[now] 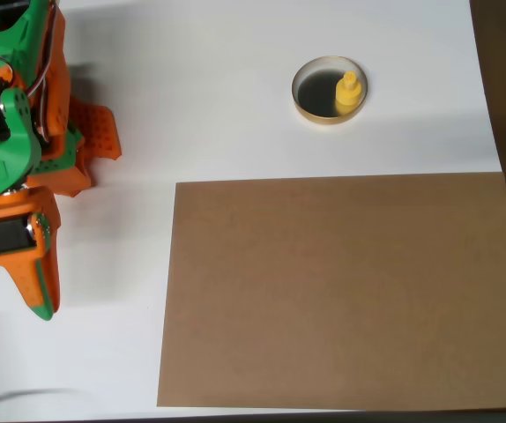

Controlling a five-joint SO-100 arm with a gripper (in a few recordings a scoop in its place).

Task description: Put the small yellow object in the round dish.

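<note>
In the overhead view the small yellow object point(348, 92) stands upright inside the round dish point(309, 92), against its right side, knob up. The dish has a dark inside and a thin tan rim and sits on the white table at the upper middle. My orange and green gripper point(40, 304) is far off at the left edge, pointing down the picture, well apart from the dish. Its fingers lie together in a single tip with nothing between them.
A large brown board point(341, 291) covers the lower right of the white table point(200, 97). The arm's orange and green base point(33, 106) fills the upper left corner. A dark strip runs down the right edge.
</note>
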